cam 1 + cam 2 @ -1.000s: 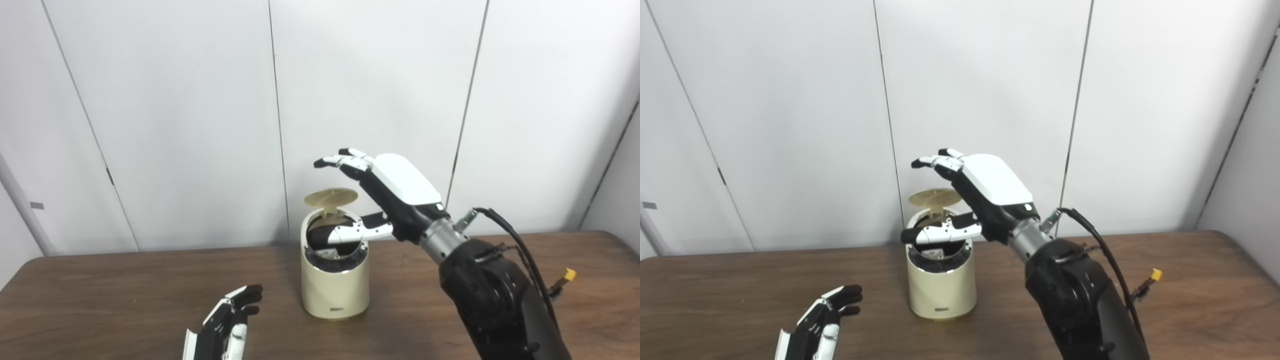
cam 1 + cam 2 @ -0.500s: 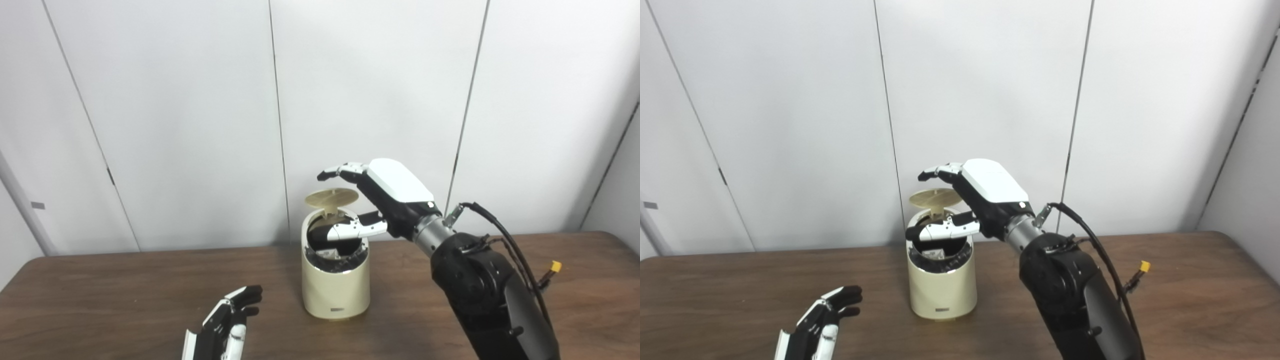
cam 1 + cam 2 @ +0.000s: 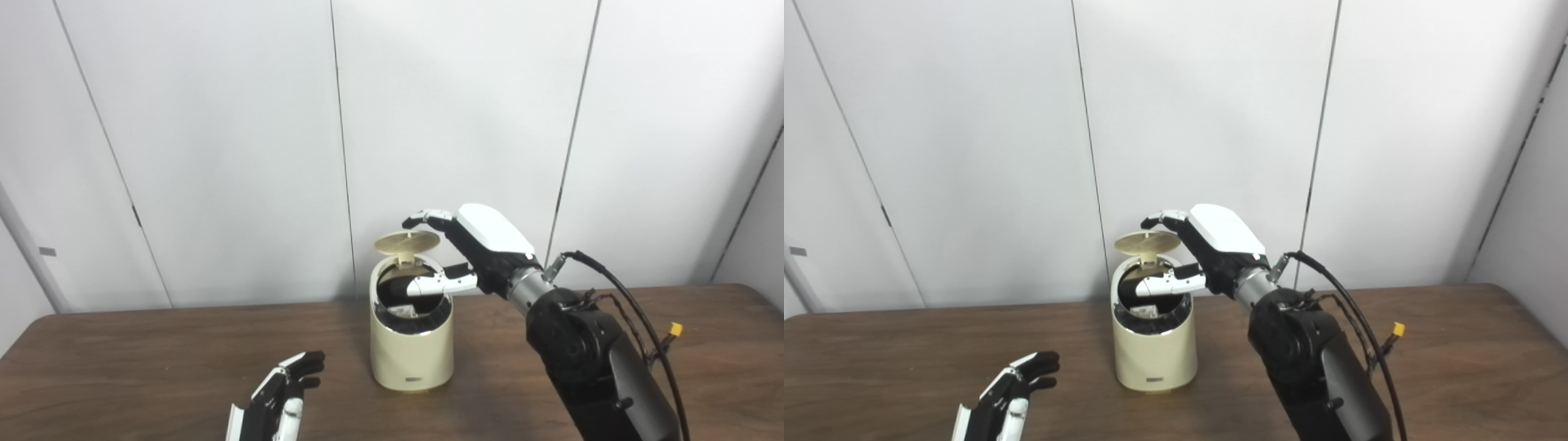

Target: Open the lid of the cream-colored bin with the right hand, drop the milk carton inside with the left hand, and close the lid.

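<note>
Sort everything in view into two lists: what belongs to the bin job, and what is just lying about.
Part of the job:
- cream-colored cylindrical bin
- its round tan lid, raised open
- right hand, at the lid
- left hand, open and empty
- pale item inside the bin, possibly the milk carton

Just lying about:
- yellow plug on a black cable
- brown wooden table

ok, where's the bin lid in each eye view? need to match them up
Left eye view: lid just right of centre, raised above the bin, under the right robot hand's fingers.
Right eye view: lid left of centre, same pose above the bin.
Shared landmark: the yellow connector on the cable, at the right over the table.
</note>
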